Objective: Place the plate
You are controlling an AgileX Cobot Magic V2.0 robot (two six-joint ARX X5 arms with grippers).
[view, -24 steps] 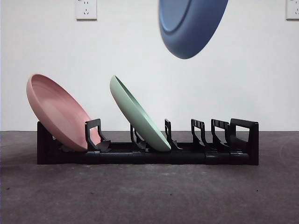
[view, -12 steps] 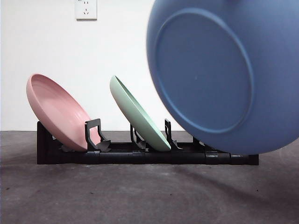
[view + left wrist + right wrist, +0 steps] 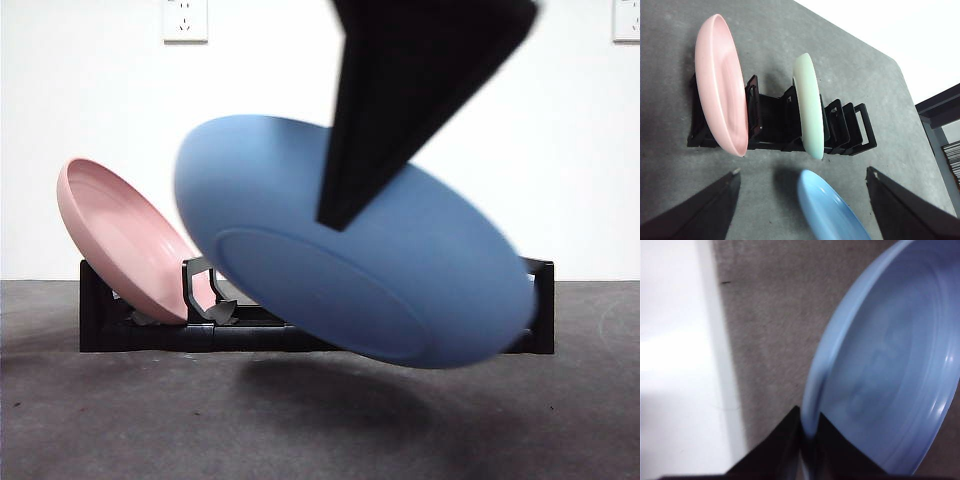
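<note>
Blue plate (image 3: 400,290): your right hand (image 3: 807,450) is clamping its rim, carrying it above the tabletop (image 3: 120,420); rack (image 3: 840,125) slotting is remaining. Left hand (image 3: 800,200) is waiting, spread apart.

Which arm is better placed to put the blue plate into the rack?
The right: its gripper is shut on the blue plate rim, near the rack. The left gripper is open, holding nothing.

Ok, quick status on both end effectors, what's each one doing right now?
Left end effector: open, holding nothing, above the table in front of the rack.
Right end effector: shut on the blue plate's rim, plate in the air.
</note>
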